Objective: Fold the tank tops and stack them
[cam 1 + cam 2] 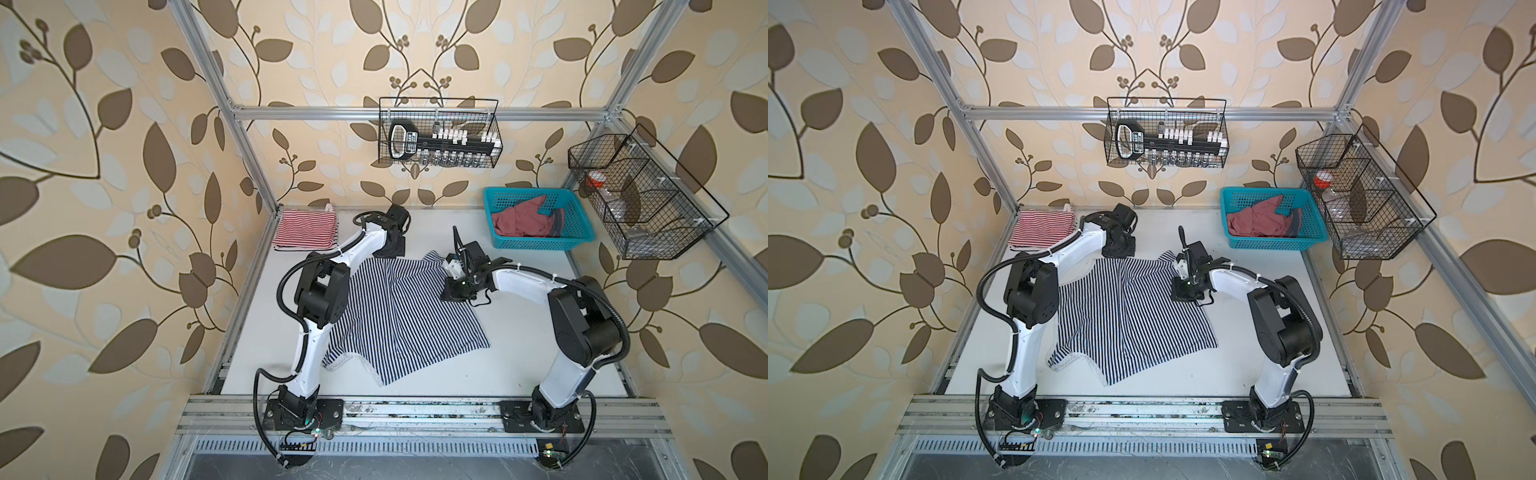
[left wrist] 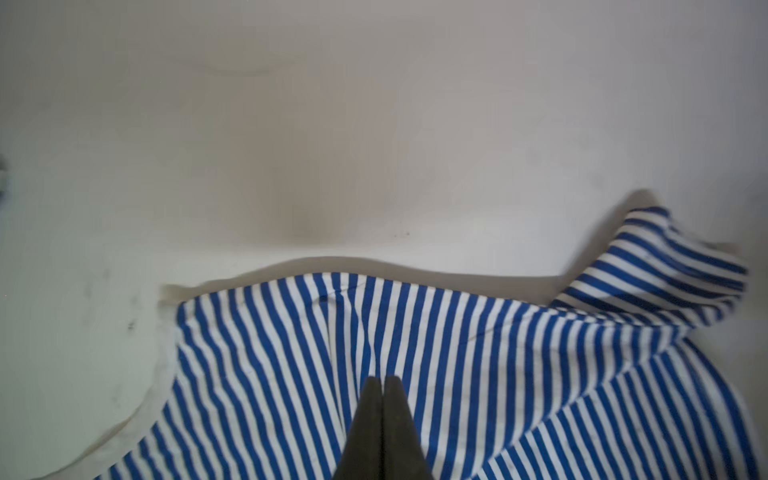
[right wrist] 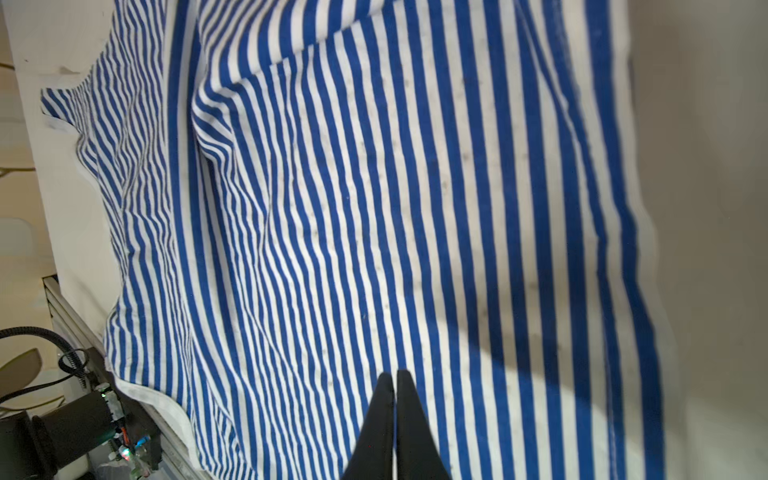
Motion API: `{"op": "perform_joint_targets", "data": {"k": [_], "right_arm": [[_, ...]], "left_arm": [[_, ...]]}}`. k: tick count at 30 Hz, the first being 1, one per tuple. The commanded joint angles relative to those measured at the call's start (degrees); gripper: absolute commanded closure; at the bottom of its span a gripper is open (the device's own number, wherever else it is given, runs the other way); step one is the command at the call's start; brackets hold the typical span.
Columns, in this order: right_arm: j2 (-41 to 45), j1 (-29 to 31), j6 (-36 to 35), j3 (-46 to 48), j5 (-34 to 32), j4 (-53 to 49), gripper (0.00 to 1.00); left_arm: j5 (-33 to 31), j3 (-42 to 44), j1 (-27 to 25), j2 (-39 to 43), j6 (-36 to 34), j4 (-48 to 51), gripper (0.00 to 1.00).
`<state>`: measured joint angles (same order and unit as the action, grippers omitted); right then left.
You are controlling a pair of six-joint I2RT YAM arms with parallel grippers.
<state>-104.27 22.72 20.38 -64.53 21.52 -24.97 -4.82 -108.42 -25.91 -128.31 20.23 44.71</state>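
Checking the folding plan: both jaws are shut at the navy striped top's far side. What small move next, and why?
Probably lift both slightly and draw the far edge straight and smooth. The navy striped top lies spread and unfolded; the left gripper and right gripper sit shut at its far side, and creases converging on the left one suggest a pinch.

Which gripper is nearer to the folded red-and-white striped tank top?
Left. The left gripper sits just right of the red-and-white striped tank top, at the far edge of the navy striped top; the right gripper is farther right and nearer the front.
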Motion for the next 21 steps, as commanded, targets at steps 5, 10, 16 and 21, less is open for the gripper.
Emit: {"op": "perform_joint_targets", "data": {"k": [5, 10, 16, 21], "right_arm": [[-4.95, -0.26, -2.21, -2.3, -3.01, -2.36, 0.99], [-3.27, 0.64, -1.12, 2.18, -7.22, -3.48, 1.0], [1.74, 3.55, 0.7, 9.91, -13.2, -6.29, 1.0], [6.15, 5.86, 3.94, 15.55, -18.53, -9.25, 1.0]], "left_arm": [[3.52, -1.93, -0.15, -2.43, 2.0, -1.79, 1.0], [0.63, -3.49, 0.22, -5.7, 2.26, -1.06, 1.0], [-1.84, -4.18, 2.77, -8.47, 3.53, -0.15, 1.0], [-0.96, -4.42, 4.86, -9.69, 3.95, -1.1, 1.0]]}}
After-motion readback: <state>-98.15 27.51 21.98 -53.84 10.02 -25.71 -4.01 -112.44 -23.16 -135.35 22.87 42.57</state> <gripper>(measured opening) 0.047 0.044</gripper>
